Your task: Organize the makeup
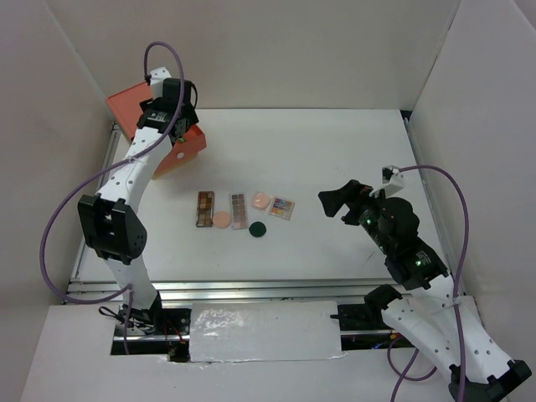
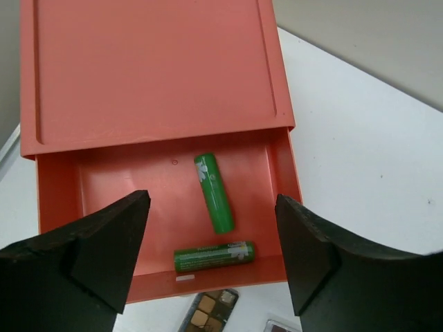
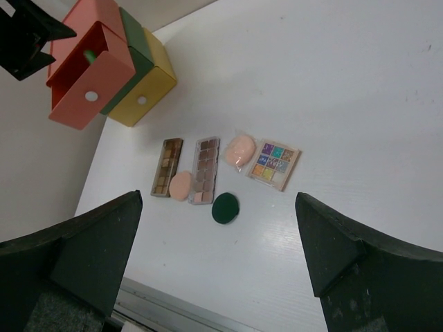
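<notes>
White tabletop (image 1: 335,151), pale walls (image 1: 251,50); drawer chest (image 3: 104,55) upper left, 2 green tubes (image 2: 214,192) in its open red drawer (image 2: 124,173); left pincer (image 2: 211,228), right pincer (image 3: 218,207) gape wide, empty.

Clearance at both grippers
Between the spread left fingers (image 2: 104,249), the open red drawer (image 2: 104,187) is clear except two green tubes (image 2: 214,192) lying on its floor; its side walls sit close by each fingertip. Ahead of the spread right fingers (image 3: 83,256), bare table (image 3: 346,83) surrounds the makeup row (image 3: 205,169).
</notes>
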{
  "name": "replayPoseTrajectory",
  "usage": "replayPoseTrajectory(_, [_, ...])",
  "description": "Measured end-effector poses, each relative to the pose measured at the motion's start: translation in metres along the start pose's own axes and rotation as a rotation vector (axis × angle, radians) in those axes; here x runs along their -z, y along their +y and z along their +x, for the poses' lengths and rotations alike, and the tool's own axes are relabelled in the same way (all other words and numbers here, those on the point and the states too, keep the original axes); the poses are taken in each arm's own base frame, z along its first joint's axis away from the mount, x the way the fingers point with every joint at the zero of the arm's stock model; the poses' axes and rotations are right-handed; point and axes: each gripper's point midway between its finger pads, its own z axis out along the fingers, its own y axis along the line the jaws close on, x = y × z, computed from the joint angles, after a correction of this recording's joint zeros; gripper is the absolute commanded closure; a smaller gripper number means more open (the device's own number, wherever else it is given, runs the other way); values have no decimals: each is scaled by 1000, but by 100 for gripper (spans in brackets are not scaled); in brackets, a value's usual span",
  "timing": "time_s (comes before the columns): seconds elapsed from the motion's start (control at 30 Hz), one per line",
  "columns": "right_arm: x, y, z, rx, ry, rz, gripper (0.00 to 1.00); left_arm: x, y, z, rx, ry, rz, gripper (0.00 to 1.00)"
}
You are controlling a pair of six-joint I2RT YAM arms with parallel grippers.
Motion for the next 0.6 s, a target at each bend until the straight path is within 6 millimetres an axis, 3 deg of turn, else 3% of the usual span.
replayPoseTrajectory(0.07, [-1,0,2,4,9,-2,0,-1,0,2,5,6,-1,6])
replayPoseTrajectory(0.13, [-1,0,2,7,10,-2,0,-1,0,2,5,10,-4,7])
replayPoseTrajectory(0.2, [-1,0,2,8,10,-2,0,-1,0,3,7,14,-3,32])
replayPoseTrajectory(0.23, [-1,0,2,8,10,-2,0,-1,-1,4,9,18,-1,54])
replayPoseTrajectory(0.27, [-1,0,2,8,9,-3,0,0,-2,4,16,21,10,88])
replayPoseTrajectory(0.3, [-1,0,1,8,7,-4,0,2,-6,7,27,30,27,94])
replayPoseTrajectory(0.43, [-3,2,0,7,2,-9,0,32,-10,42,13,77,85,100])
replayPoseTrajectory(0.6, [-5,3,1,7,5,-10,0,85,-52,93,-66,131,234,100])
